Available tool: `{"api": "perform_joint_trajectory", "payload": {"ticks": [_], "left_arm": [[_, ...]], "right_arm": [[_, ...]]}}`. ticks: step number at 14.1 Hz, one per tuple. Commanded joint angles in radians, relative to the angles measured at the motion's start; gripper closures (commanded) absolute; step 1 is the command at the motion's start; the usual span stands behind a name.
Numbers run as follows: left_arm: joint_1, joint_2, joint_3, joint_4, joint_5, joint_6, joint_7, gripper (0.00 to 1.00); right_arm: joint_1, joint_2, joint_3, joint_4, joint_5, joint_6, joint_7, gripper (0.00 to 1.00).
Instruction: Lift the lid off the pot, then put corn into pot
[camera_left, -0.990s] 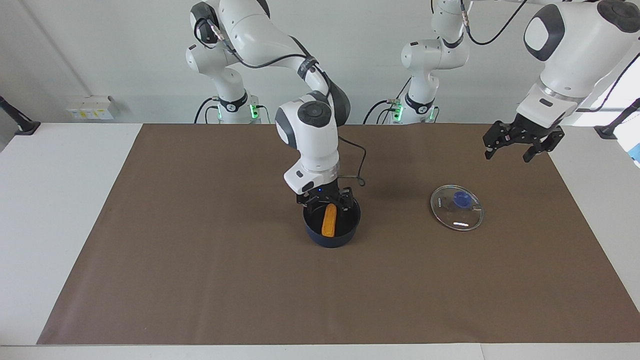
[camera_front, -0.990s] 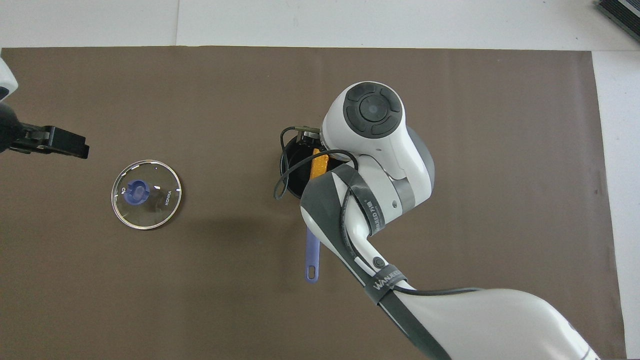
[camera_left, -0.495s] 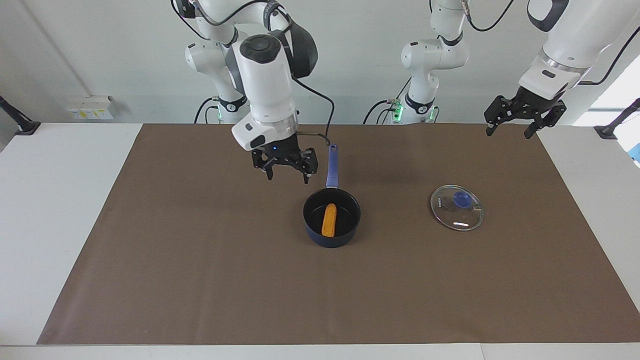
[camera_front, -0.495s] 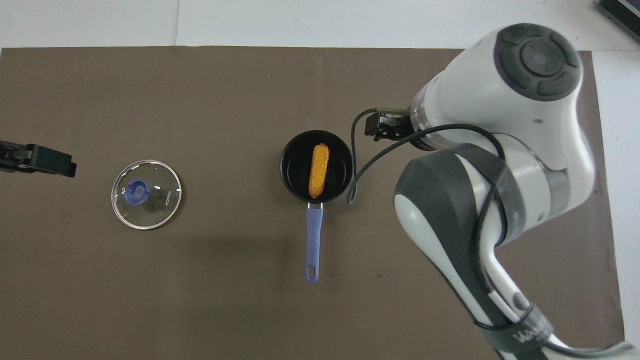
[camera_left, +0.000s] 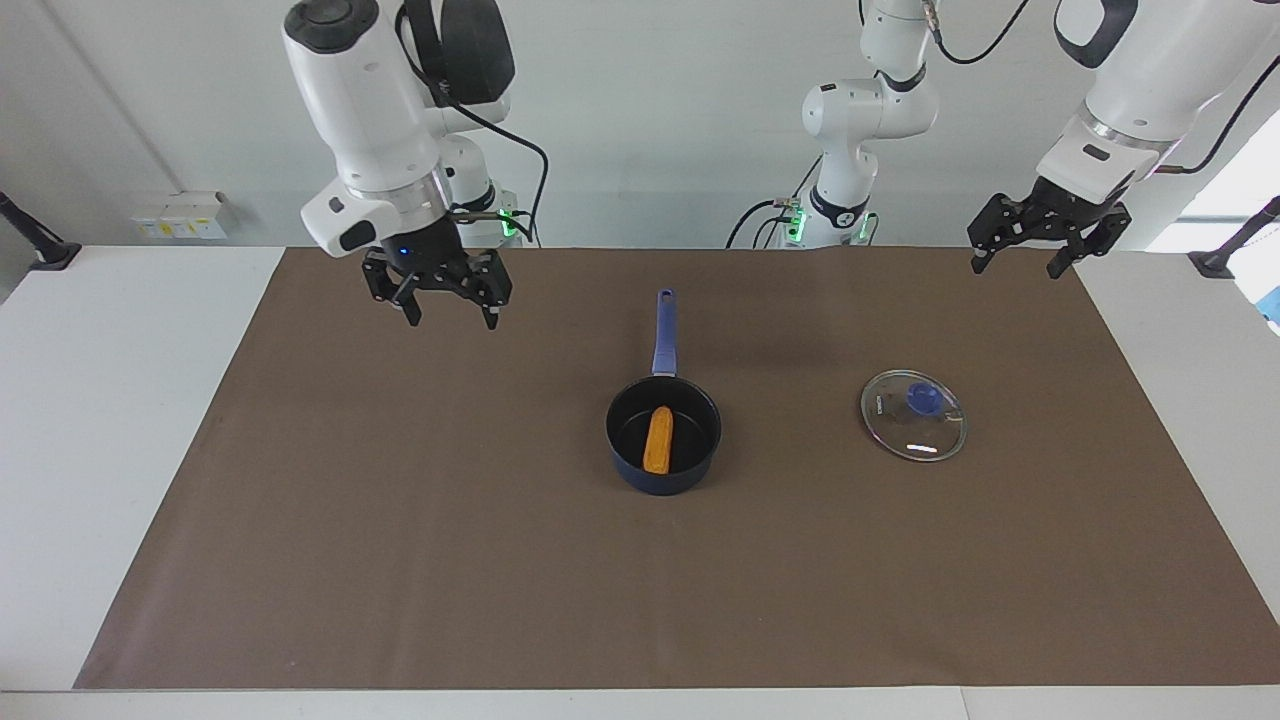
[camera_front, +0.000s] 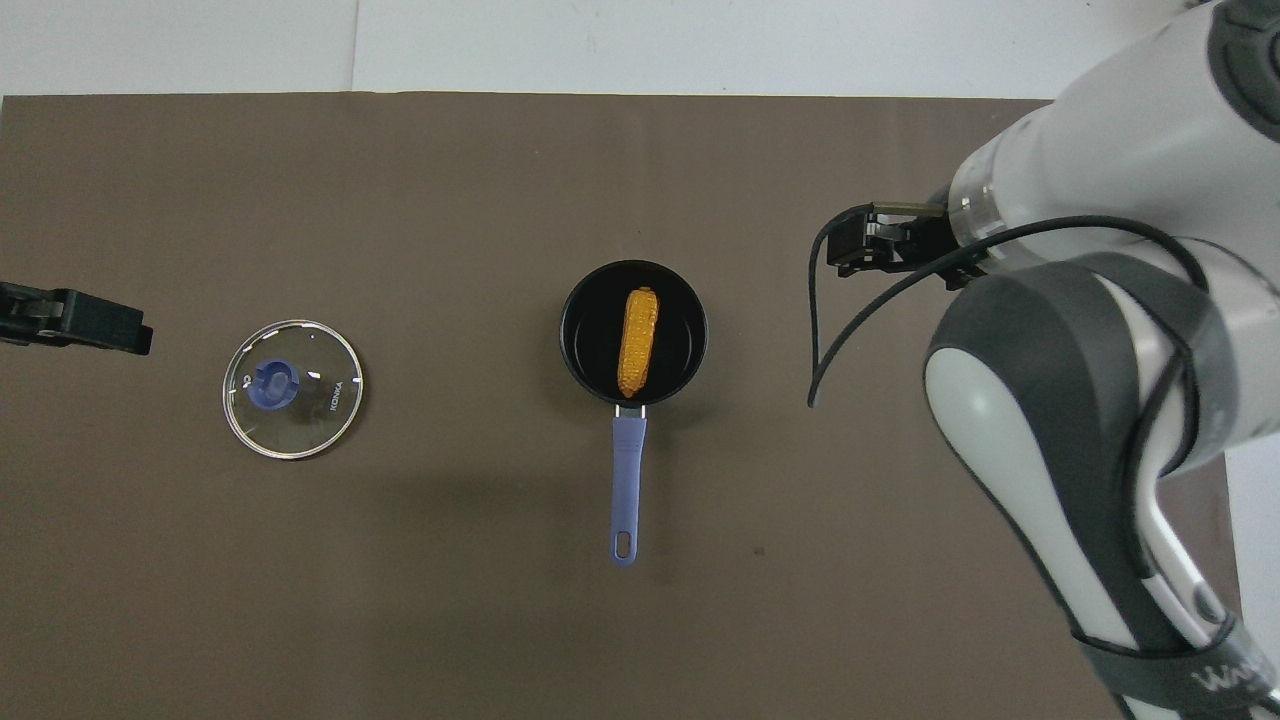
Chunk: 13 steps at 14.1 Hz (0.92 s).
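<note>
The corn (camera_left: 658, 439) lies inside the pot (camera_left: 663, 462) at the centre of the facing view, its long axis in line with the pot's blue handle, which points up-frame toward the robots. The lid (camera_left: 913, 415) rests flat on the brown mat (camera_left: 400, 560) at centre right, well apart from the pot. The right gripper (camera_left: 438, 300) hangs empty at upper left, fingers spread, up-frame of the pot. The left gripper (camera_left: 1047, 240) waits at upper right, likewise apart and empty, over the mat's edge. Both steps look complete; the right gripper is the nearer to the pot.
</note>
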Motion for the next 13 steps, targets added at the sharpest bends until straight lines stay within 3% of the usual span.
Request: {"api": "perform_joint_trajectory", "payload": {"ticks": [1,8,13], "left_arm": [[0.007,-0.013,-0.001,-0.013,0.000,-0.004,0.001,0.00],[0.007,-0.013,-0.001,-0.013,0.000,-0.004,0.001,0.00],[0.007,-0.013,0.000,-0.012,0.000,-0.006,0.001,0.00]], "right_arm": [[-0.052,-0.056,0.010,-0.008,0.025,-0.064,-0.033,0.00],[-0.087,-0.177,0.006,-0.014,0.025,-0.193,-0.033,0.00],[-0.122,-0.196,-0.004,-0.054,0.020,-0.190,-0.064,0.00]]}}
